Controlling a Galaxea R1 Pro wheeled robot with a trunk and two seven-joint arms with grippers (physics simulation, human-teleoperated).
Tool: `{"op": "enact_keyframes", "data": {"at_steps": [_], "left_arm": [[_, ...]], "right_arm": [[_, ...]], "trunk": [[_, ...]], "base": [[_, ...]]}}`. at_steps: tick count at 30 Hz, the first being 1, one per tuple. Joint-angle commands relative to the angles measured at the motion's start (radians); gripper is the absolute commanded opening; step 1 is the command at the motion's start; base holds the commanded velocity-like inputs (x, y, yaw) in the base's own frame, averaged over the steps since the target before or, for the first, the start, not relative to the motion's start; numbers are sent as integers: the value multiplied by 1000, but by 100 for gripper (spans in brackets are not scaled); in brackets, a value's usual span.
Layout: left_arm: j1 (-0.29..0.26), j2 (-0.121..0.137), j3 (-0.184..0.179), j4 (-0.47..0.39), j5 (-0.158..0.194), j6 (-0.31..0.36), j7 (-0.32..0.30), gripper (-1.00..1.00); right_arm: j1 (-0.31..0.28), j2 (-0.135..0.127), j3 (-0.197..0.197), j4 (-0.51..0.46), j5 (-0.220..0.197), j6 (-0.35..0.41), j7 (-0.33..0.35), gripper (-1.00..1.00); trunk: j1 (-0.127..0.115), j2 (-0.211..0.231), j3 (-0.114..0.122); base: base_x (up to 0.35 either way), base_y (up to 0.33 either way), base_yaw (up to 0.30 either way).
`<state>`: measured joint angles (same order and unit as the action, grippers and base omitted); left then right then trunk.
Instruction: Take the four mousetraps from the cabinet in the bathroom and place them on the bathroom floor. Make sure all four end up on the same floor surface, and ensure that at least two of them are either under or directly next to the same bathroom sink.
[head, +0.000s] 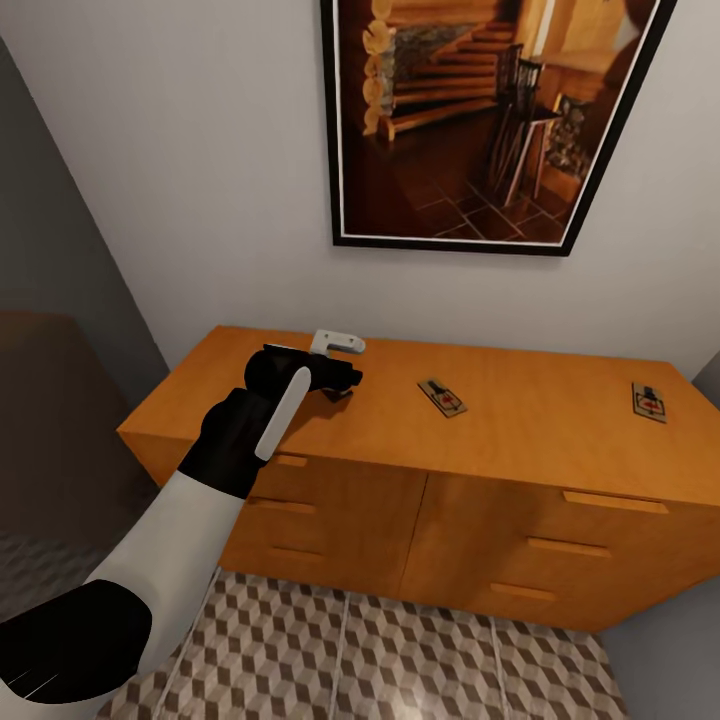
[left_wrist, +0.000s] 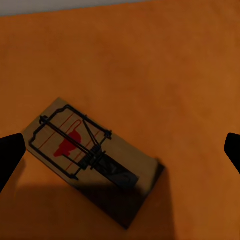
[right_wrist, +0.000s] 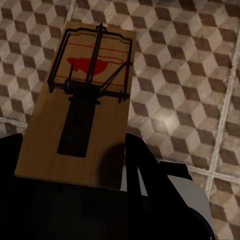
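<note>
Soft even indoor light in the head view, grey wall (head: 200, 180) dim at left, dark blurred shadow beside the mousetrap (left_wrist: 92, 152) in the left wrist view, pale glare patch on the bathroom floor (right_wrist: 170, 122), slightly soft simulator renders throughout

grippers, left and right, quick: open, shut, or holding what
Left gripper: open, fingertips wide apart over a mousetrap lying on the cabinet.
Right gripper: shut on another mousetrap, above the bathroom floor.
</note>
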<state>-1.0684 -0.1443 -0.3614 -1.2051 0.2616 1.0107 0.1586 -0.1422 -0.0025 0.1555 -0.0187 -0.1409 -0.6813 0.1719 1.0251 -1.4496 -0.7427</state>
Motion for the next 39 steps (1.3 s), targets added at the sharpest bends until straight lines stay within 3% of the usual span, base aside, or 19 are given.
{"op": "enact_keyframes", "data": {"at_steps": [1,39], "left_arm": [[-1,0,-1,-1,10,3,10,100],[-1,0,-2,1,11,3,10,100]], "right_arm": [[0,0,7,1,-15,-2,11,-100],[0,0,7,1,-14,0,11,-100]], "trunk": [[0,0,-2],[0,0,-29]], "base": [[0,0,0],[0,0,0]]}}
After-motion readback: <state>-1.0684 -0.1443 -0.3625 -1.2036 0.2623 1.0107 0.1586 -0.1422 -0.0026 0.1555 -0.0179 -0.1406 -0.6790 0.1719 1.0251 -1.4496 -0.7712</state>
